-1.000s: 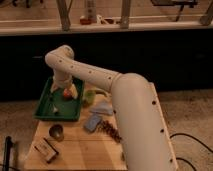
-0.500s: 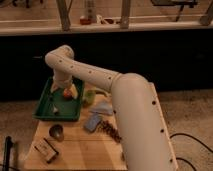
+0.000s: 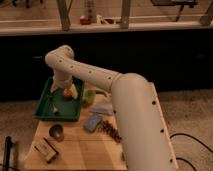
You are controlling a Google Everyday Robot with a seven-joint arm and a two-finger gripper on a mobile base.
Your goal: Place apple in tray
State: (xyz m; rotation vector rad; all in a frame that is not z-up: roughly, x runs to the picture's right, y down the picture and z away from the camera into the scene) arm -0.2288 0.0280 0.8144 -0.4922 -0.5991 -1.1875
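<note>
The green rectangular tray (image 3: pixel 46 106) sits at the far left of the wooden table. The apple (image 3: pixel 67 93), small and orange-red with a yellowish patch, is inside the tray near its back right corner. My gripper (image 3: pixel 65 88) comes down from the white arm's bent wrist and is right over the apple, clear of its top. The wrist hides the gap between the gripper and the fruit.
A round olive-brown object (image 3: pixel 56 131) and a small box (image 3: pixel 45 149) lie in front of the tray. A green item (image 3: pixel 89 95), a pale packet (image 3: pixel 102 107), a blue packet (image 3: pixel 93 121) and a brown snack (image 3: pixel 111 131) lie right of it. My white arm (image 3: pixel 130 110) covers the table's right side.
</note>
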